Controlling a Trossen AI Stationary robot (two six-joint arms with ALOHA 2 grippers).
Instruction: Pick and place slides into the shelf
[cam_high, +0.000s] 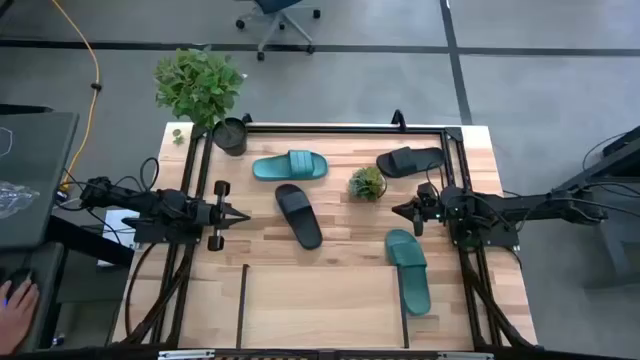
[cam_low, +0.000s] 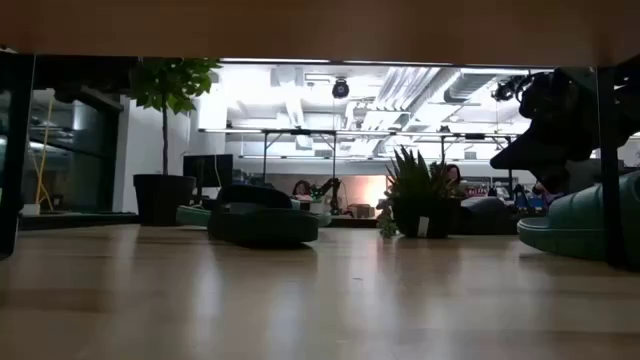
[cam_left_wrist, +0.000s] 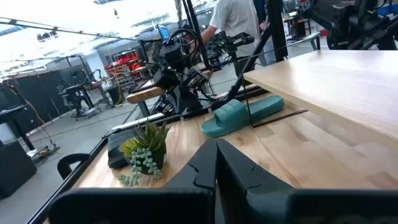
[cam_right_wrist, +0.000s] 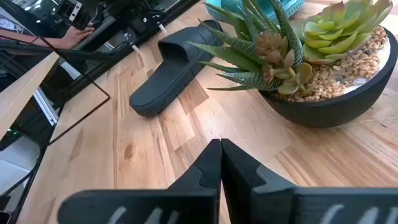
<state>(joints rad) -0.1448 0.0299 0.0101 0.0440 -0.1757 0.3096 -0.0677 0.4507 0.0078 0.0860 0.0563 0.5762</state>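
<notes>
Four slides lie flat on their soles on the wooden table. A teal one (cam_high: 290, 166) and a black one (cam_high: 410, 160) are toward the far side. Another black one (cam_high: 299, 214) is in the middle, and a second teal one (cam_high: 409, 271) lies by the right rod of the shelf (cam_high: 320, 310), the light-wood bay at the near edge. My left gripper (cam_high: 243, 213) is shut and hovers left of the middle black slide. My right gripper (cam_high: 397, 210) is shut too, above the table between the small succulent and the near teal slide (cam_left_wrist: 242, 115). Neither touches anything.
A small potted succulent (cam_high: 367, 183) stands mid-table between the grippers, close before my right gripper (cam_right_wrist: 311, 68). A large leafy plant (cam_high: 200, 85) in a black pot stands at the far left corner. Black frame rods (cam_high: 455, 150) border the table. A person's hand (cam_high: 18, 298) shows off the table at the left.
</notes>
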